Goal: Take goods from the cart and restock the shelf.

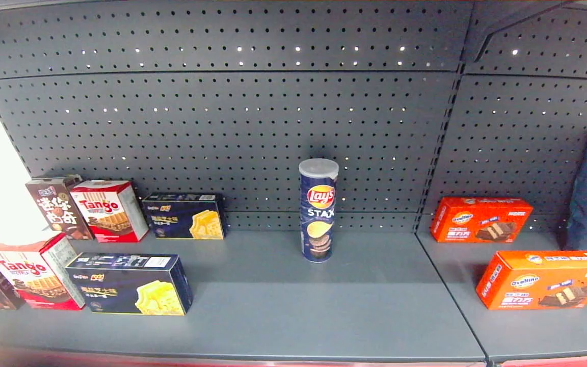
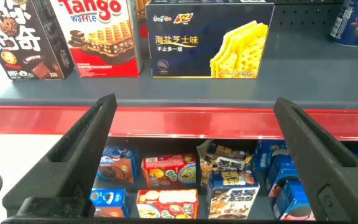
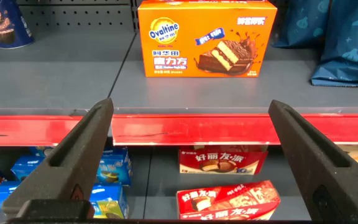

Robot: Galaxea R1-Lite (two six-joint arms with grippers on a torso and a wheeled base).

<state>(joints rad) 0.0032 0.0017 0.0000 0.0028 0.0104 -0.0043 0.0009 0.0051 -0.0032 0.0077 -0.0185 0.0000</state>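
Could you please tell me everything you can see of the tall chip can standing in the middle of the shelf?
The chip can is a tall, slim cylinder in a dark blue printed wrap with a red-and-yellow logo and pictures of chips. A pale, translucent-looking plastic lid caps it. It stands upright and alone on the grey shelf, towards the rear, in front of the perforated back panel. Only the shelf touches it; the dark blue box and the orange box sit well apart.

Left claw (image 2: 194, 106) and right claw (image 3: 191, 107) both gape wide (jaws spread far apart).
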